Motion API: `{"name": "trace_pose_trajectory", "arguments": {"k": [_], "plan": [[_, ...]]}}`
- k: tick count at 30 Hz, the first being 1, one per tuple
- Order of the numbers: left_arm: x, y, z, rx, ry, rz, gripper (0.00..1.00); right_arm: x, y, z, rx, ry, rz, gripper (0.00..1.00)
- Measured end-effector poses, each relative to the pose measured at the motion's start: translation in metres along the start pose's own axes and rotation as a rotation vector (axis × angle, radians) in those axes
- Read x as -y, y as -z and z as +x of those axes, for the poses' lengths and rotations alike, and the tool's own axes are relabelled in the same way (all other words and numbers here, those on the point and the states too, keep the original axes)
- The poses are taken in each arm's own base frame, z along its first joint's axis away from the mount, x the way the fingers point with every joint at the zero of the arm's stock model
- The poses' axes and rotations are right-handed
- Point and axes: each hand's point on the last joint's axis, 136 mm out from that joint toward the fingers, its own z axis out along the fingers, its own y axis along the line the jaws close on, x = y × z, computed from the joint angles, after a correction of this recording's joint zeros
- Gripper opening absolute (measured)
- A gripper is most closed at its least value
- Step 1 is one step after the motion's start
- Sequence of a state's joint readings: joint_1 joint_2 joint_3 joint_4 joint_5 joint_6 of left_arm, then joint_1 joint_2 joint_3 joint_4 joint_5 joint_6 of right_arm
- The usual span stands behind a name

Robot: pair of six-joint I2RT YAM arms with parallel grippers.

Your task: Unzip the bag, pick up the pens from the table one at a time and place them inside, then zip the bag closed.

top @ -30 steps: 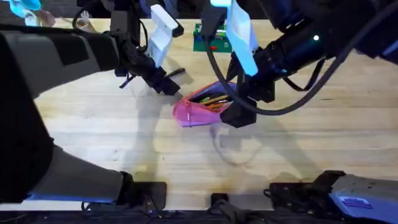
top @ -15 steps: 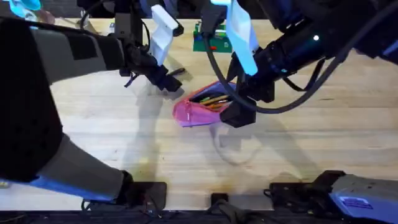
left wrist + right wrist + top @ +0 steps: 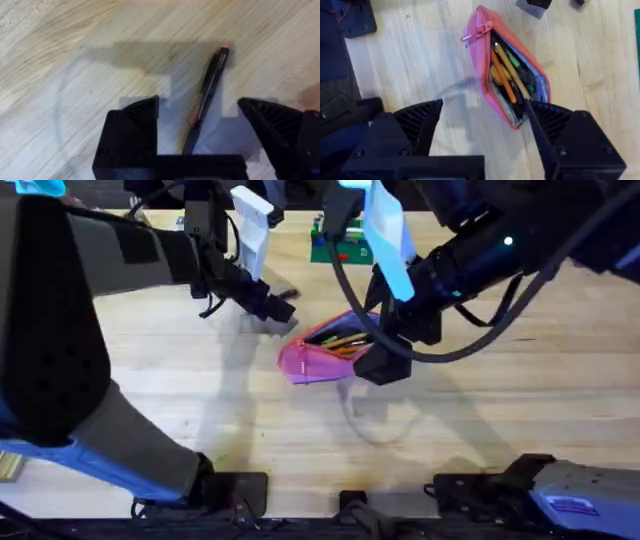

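1 bag [image 3: 318, 352], pink, unzipped, lies mid-frame on the counter [image 3: 480, 410]; several pens and pencils [image 3: 507, 75] sit inside. Right gripper [image 3: 485, 125] is spread wide, 1 finger at the bag's end, gripping nothing. Left gripper [image 3: 200, 122] is open, straddling a black pen [image 3: 206, 97] flat on the counter, upper-left of the bag. Versus 1.0 s ago, left gripper shifted slightly up-frame; bag unmoved. Bare counter below the bag.

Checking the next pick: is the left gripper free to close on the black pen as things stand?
Probably yes. The left gripper is open, its fingers straddling the black pen on bare table, nothing between them.
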State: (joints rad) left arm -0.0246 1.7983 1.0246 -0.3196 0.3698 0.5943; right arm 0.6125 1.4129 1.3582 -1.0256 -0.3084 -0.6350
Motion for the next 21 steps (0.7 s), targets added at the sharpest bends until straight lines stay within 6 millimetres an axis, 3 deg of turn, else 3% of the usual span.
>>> {"name": "trace_pose_trajectory", "arguments": {"k": [7,8,12,13,20,21], "plan": [[0.000,0.000,0.000,-0.005,0.004,0.002,0.983,0.000,0.000,0.000,0.000,0.000,0.000,0.998],[0.002,0.000,0.000,-0.004,0.003,0.010,0.884,0.000,0.000,0.000,0.000,0.000,0.000,0.998],[0.006,-0.001,-0.001,-0.002,-0.004,0.024,0.653,0.000,0.000,0.000,0.000,0.000,0.000,0.998],[0.008,-0.001,-0.002,0.002,-0.005,0.031,0.473,0.000,0.000,0.000,0.000,0.000,0.000,0.998],[0.013,-0.001,-0.003,0.013,-0.001,0.061,0.076,0.000,0.000,0.000,0.000,0.000,-0.001,0.997],[0.014,-0.001,-0.004,0.015,-0.001,0.063,0.054,0.000,0.000,0.000,0.000,0.000,0.000,0.997]]}}
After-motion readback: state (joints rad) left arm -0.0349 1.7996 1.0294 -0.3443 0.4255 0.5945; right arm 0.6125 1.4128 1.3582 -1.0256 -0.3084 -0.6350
